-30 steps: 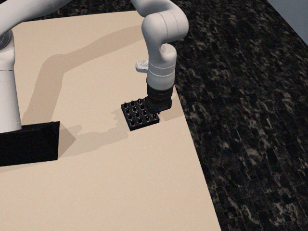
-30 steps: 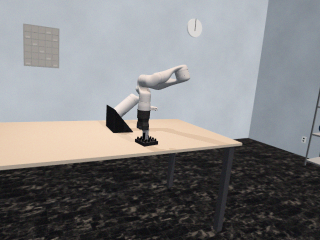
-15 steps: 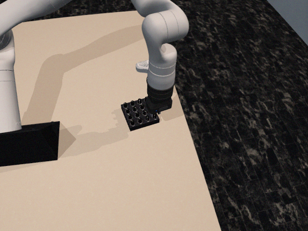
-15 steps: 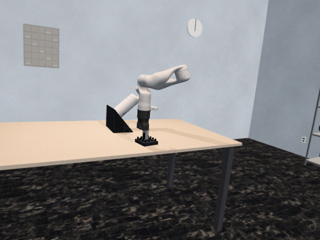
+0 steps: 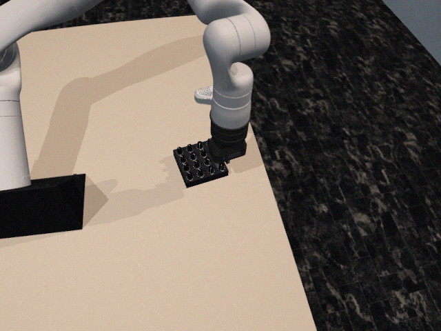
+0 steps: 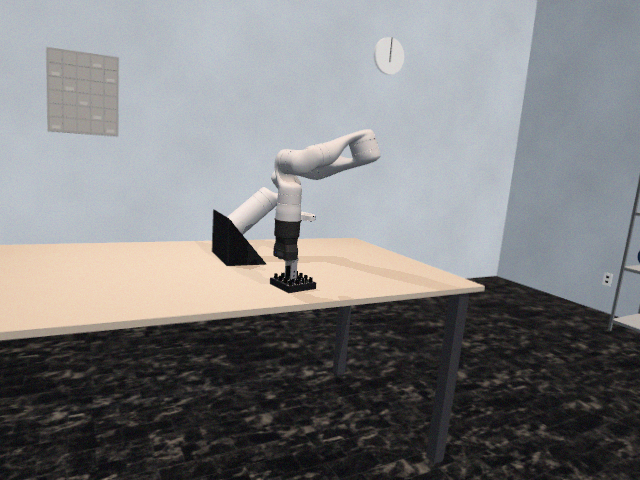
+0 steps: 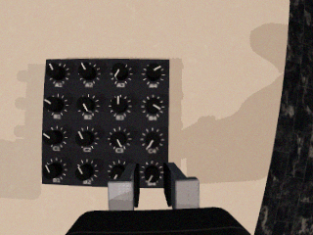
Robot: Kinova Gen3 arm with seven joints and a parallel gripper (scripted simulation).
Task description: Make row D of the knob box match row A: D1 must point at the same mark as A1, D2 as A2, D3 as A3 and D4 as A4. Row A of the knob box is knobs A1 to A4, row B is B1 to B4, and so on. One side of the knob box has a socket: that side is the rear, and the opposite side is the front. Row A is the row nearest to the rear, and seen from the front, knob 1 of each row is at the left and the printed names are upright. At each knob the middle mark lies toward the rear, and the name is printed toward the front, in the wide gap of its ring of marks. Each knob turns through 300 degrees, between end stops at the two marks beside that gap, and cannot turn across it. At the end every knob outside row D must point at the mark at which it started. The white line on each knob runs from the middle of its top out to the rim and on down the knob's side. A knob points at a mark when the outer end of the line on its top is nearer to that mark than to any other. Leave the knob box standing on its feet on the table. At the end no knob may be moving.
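The knob box (image 5: 207,180) (image 6: 292,287) (image 7: 104,122) sits flat on the table (image 5: 185,263) (image 6: 155,289), nearly square, without a clear long axis. D4's (image 7: 153,172) line points front-left; A4's (image 7: 155,71) points rear-right. Above the box's D4 corner, the gripper (image 5: 222,164) (image 6: 292,277) (image 7: 151,177) points down, its 2 fingers partly spread around D4, unclenched.

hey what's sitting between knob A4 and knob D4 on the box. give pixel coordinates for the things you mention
Knob B4 (image 7: 154,106), then knob C4 (image 7: 153,139), both in the wrist view, between A4 (image 7: 154,72) and D4 (image 7: 152,173).
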